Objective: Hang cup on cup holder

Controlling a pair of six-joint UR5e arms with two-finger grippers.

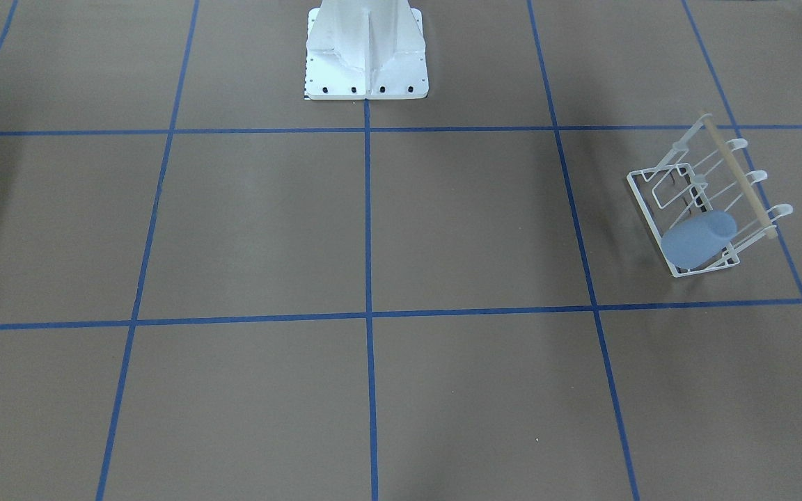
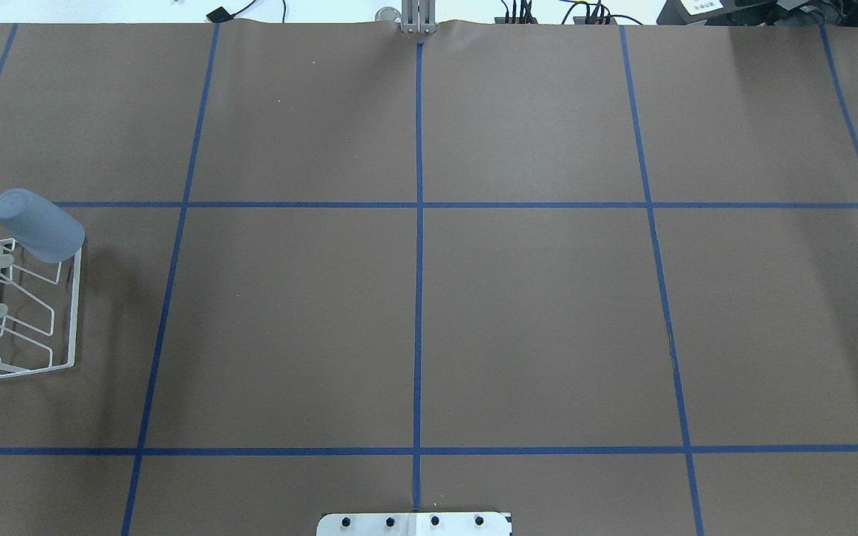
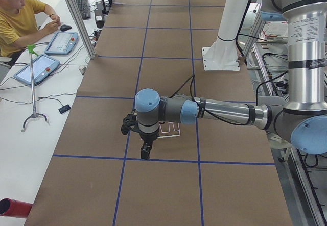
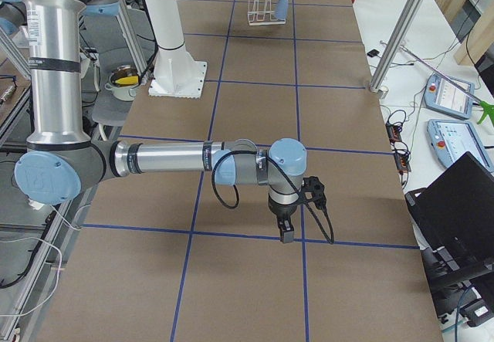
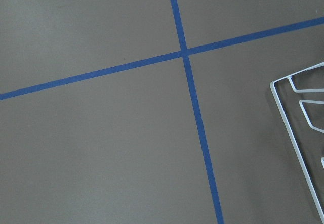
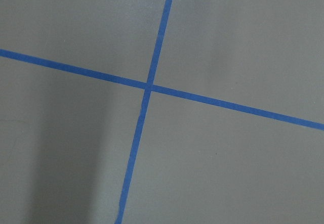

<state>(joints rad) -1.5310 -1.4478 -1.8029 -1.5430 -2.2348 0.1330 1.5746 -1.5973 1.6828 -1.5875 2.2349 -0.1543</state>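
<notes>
Cup (image 1: 697,239) hangs mouth-down on a slanted rack (image 1: 735,174) prong, which likely keeps it put. Whether the left gripper (image 3: 145,155) and right gripper (image 4: 286,238) jaws are apart or together cannot be told.

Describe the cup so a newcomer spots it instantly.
On the brown table, look at the left edge of the overhead view for the white wire cup holder. The cup sits tilted on the prong farthest from the robot: a light-blue handleless tumbler, the only solid shape among thin white wires.

Light-blue tapered cup (image 1: 698,239), upturned and tilted over the far end prong, white wire cup holder (image 1: 734,171) with wooden top rod, standing at the table's left side
</notes>
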